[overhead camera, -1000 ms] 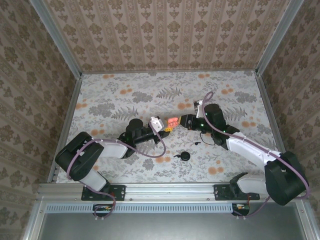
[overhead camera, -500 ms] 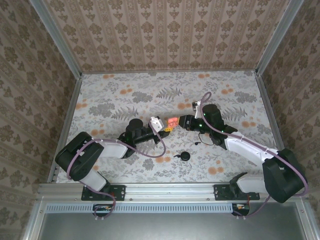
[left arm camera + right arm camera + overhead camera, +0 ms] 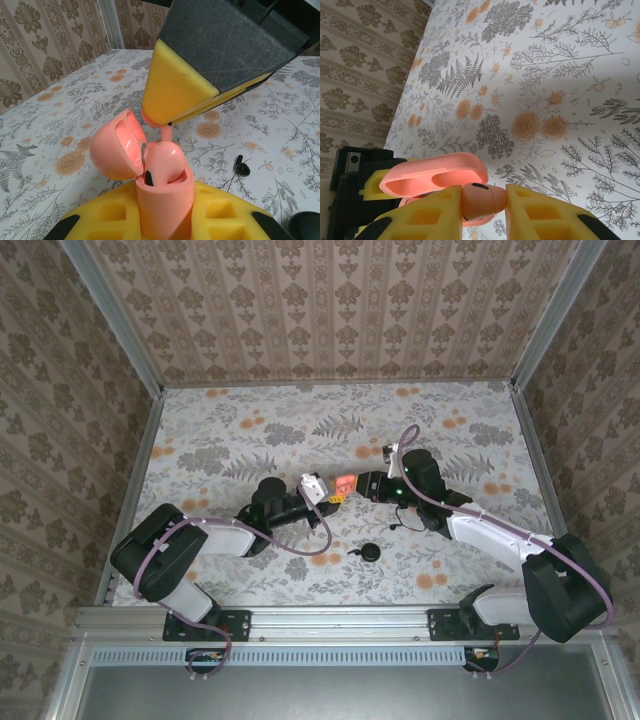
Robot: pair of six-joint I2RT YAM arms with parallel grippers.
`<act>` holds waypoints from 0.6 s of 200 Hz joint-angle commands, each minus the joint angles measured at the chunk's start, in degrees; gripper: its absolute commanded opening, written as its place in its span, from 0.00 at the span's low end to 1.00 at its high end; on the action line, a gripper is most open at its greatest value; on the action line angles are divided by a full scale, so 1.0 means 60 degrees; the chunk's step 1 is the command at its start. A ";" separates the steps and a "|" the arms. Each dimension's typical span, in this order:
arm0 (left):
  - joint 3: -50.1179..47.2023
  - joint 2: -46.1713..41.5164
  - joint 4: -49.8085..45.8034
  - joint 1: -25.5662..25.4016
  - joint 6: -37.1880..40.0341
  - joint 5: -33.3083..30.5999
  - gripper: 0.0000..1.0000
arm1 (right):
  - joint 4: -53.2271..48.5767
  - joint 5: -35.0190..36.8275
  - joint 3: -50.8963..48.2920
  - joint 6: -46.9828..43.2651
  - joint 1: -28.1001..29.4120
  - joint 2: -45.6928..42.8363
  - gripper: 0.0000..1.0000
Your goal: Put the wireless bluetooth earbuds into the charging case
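Two grips meet mid-table: the left gripper clamps the open pink case, and the right gripper pinches a pink earbud at the case's mouth. Line the stem up with its well, lower it slowly, and release only once it is seated. A black earbud lies to the right.
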 commanded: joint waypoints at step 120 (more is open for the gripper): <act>0.0212 -0.0172 0.0659 -0.0051 -0.0220 -0.0007 0.14 | -0.0406 -0.0075 0.0233 -0.0342 0.0254 -0.0148 0.53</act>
